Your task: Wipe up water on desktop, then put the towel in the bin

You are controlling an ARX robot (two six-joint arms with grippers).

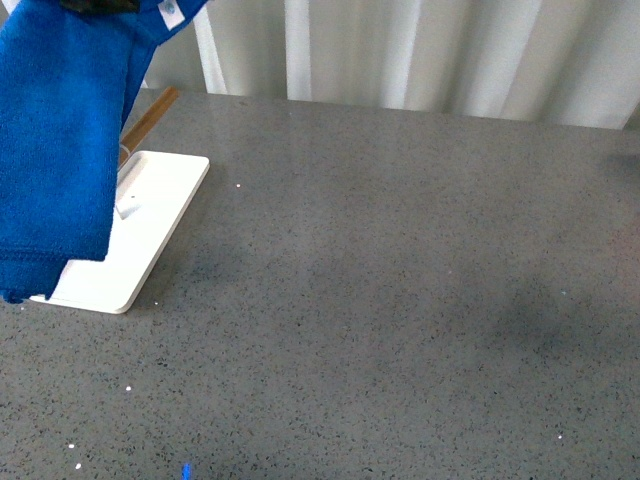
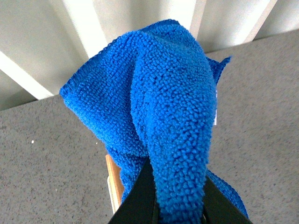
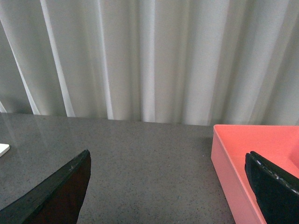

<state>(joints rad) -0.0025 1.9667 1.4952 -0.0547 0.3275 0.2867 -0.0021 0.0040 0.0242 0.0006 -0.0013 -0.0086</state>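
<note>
The bright blue fuzzy towel [image 1: 55,140] hangs in the air at the far left of the front view, above the dark-grey speckled desktop [image 1: 380,290]. My left gripper [image 2: 178,196] is shut on the towel [image 2: 159,107], which bunches up between its black fingers [image 2: 138,200]. The gripper itself is barely visible at the top left of the front view. My right gripper [image 3: 168,186] is open and empty, its fingers [image 3: 56,191] wide apart over the desktop [image 3: 145,158]. It is out of the front view. I cannot make out water on the desktop.
A flat white tray [image 1: 140,235] lies on the desktop at the left, partly behind the towel, with a wooden strip [image 1: 150,115] beyond it. A pink-red bin [image 3: 252,154] stands by my right gripper. White curtains [image 1: 420,50] close off the back edge.
</note>
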